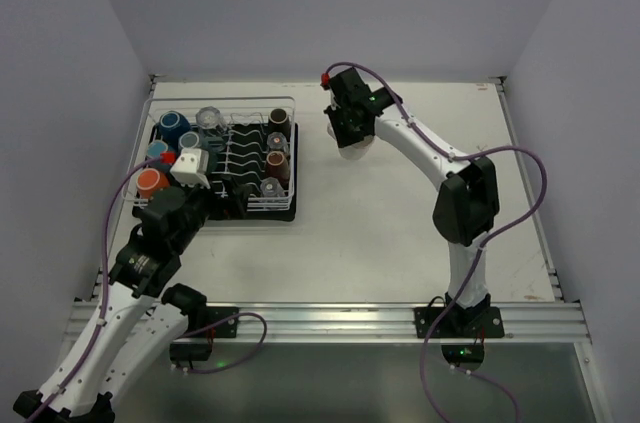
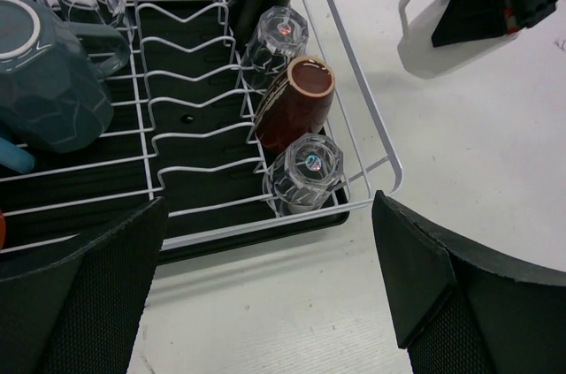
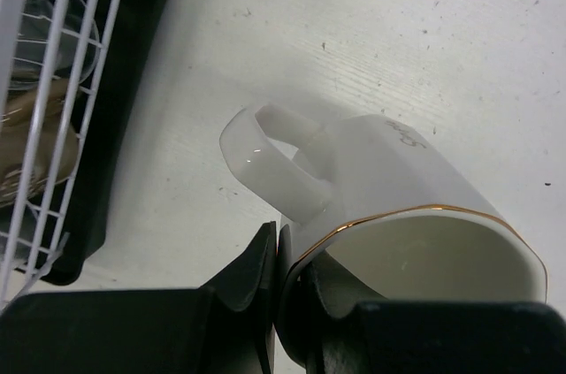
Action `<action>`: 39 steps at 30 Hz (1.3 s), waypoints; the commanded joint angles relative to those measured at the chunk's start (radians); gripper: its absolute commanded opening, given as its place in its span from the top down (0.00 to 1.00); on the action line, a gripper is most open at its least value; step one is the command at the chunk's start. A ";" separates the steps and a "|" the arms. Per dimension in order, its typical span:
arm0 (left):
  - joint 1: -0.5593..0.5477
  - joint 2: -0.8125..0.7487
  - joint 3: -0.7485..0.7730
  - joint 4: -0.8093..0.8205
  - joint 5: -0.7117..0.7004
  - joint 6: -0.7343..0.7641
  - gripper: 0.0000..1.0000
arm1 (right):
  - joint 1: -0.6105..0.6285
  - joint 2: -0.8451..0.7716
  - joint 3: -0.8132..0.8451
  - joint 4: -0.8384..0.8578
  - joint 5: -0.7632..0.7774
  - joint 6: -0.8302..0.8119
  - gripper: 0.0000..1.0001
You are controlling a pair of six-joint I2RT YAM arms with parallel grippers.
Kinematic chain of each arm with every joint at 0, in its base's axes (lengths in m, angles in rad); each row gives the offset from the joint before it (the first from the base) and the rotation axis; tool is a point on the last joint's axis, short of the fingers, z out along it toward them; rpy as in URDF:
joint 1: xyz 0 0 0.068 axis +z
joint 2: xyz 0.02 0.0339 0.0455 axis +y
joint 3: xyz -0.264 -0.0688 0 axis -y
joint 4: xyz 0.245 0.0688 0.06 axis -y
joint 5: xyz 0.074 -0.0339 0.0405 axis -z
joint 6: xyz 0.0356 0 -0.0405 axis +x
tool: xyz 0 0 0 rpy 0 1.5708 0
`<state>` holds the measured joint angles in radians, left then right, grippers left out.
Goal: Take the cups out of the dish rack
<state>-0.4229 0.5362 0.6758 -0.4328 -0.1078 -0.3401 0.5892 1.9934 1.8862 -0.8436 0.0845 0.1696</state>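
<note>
When you look down from overhead, dish rack [image 1: 232,155]: stands on the white tabletop [image 1: 400,233], left of centre in the frame.
Cups in the rack, overhead: dark blue mug [image 1: 172,123], light blue mug [image 1: 158,150] and orange mug [image 1: 152,180] run down its left side. A clear tumbler [image 1: 209,119] is at the top, and dark brown cups [image 1: 277,165] are in the right column.
Left end effector [image 1: 205,193], overhead: hangs over the rack's lower edge.
Right end effector [image 1: 350,133], overhead: upper centre, just right of the rack, with a cream mug [image 1: 354,151] under it, outside the rack.
Left end effector, left wrist view: fingers [image 2: 80,303] spread wide at the two bottom corners, with nothing between them.
Rack, left wrist view: fills the upper left. A teal mug [image 2: 44,73] is at the left edge, and a brown cup [image 2: 296,100] lies tilted between two upturned glasses [image 2: 305,175].
Cream mug, left wrist view: upper right on the tabletop side, partly under the other arm.
Right end effector, right wrist view: pressed together at bottom centre, pinching the mug's gold-edged rim beside the handle [image 3: 274,162].
Cream mug, right wrist view: tipped, mouth toward the camera. I cannot tell whether it touches the tabletop.
Rack, right wrist view: left edge of the frame, apart from the mug.
</note>
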 commanded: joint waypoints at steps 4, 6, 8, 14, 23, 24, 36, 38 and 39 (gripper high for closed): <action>0.019 -0.002 0.008 0.063 -0.010 0.039 0.00 | 0.020 0.097 0.125 -0.063 0.049 -0.062 1.00; 0.027 -0.001 0.007 0.063 0.003 0.041 0.00 | 0.023 0.132 0.131 -0.063 0.050 -0.064 1.00; 0.038 0.001 0.005 0.069 0.017 0.041 0.00 | 0.023 0.146 0.126 -0.052 0.049 -0.065 1.00; 0.070 0.018 0.005 0.074 0.033 0.042 0.00 | 0.023 0.165 0.077 -0.014 0.037 -0.062 1.00; 0.079 0.050 0.024 0.048 -0.058 0.027 0.00 | 0.027 0.019 0.011 0.051 0.046 -0.059 0.47; 0.079 0.054 0.027 0.048 -0.062 0.021 0.00 | 0.026 0.006 0.007 0.052 0.044 -0.058 0.45; 0.082 0.263 0.197 0.017 -0.349 -0.049 0.00 | 0.029 -0.452 -0.322 0.285 -0.129 0.011 0.19; 0.090 0.347 0.243 0.020 -0.392 -0.063 0.00 | 0.029 -0.536 -0.418 0.386 -0.158 0.036 0.19; 0.099 0.372 0.258 0.025 -0.401 -0.074 0.00 | 0.031 -0.571 -0.500 0.417 -0.195 0.041 0.20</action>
<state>-0.3458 0.8345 0.8658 -0.4408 -0.3901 -0.3630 0.6151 1.5219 1.5200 -0.5858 -0.0074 0.1688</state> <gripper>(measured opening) 0.997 0.804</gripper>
